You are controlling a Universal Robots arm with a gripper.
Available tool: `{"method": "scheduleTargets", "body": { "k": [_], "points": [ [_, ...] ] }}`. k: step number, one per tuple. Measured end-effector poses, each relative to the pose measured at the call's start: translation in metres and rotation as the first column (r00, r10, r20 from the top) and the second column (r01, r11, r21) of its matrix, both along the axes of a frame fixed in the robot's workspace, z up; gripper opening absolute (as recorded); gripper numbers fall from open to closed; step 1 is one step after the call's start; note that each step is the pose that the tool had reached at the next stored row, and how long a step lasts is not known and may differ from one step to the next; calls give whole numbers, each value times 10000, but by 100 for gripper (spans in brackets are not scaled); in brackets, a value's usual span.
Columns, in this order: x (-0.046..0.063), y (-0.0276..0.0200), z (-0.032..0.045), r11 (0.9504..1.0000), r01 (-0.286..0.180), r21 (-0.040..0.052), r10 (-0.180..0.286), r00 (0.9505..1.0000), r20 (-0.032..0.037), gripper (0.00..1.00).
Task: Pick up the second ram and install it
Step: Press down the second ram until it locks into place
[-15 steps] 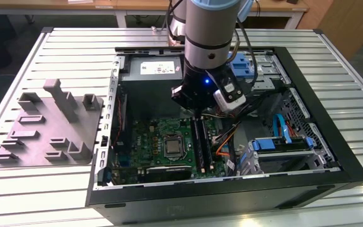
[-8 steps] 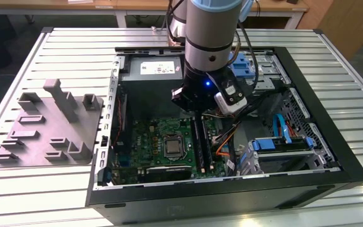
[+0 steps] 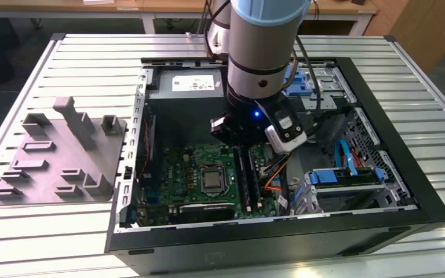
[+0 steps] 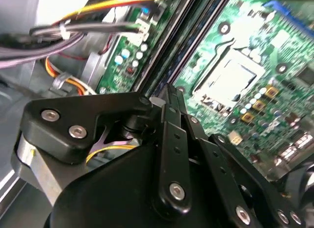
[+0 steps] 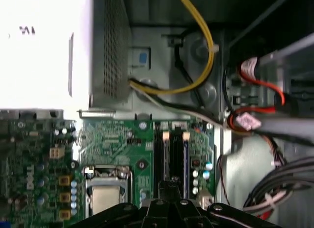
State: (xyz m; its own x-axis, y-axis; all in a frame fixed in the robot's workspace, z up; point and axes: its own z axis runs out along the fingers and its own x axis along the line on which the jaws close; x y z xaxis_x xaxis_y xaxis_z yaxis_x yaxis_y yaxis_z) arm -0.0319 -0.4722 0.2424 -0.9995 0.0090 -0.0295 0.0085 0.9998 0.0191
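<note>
At the near edge of the table [image 3: 53, 231], the open case [image 3: 284, 229] lies on its side. The motherboard [image 3: 183, 168] sits flat on its floor.

Just past the case's near wall are the CPU socket [image 3: 209, 178] and, beside it toward the exterior view's right, the long black slots [image 3: 247, 176]. The gripper [image 3: 242, 147] hangs straight above the far end of those slots, close to the board.

In the second wrist view its fingers [image 4: 171, 120] look pressed together at the tip. No board can be made out between them.

In the first wrist view, a thin bluish strip stands on edge in the slot on the cable side. I take it for the ram [image 5: 186, 162], already down in its slot. I cannot tell whether it is the first stick or the second, or whether it is fully latched.

By judgement, such a stick is light, stiff and thin. It is easily cracked or scratched, and slippery on its flat faces. It should be held by the long upper edge near the middle, clear of the chips and the contact edge. Any push should go squarely down, because a tilt would jam it.

Orange cables [image 3: 273, 174] run just beside the slots. The power supply [image 3: 183, 87] lies at the case's far wall. A grey fixture [image 3: 60, 156] rests right beside the case, near the table's edge on the exterior view's left.
</note>
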Motion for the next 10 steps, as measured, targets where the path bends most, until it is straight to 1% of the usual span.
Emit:
{"method": "scheduleTargets", "body": {
  "k": [4, 6, 10],
  "points": [
    [-4, -112, -1, 10000, 1, -7, -1, 10000, 1, 10],
    [-5, -159, 0, 10000, 1, -15, -1, 10000, 0, 10],
    [-6, -239, 0, 10000, 0, -45, 0, 10000, 0, 10]
  ]
}}
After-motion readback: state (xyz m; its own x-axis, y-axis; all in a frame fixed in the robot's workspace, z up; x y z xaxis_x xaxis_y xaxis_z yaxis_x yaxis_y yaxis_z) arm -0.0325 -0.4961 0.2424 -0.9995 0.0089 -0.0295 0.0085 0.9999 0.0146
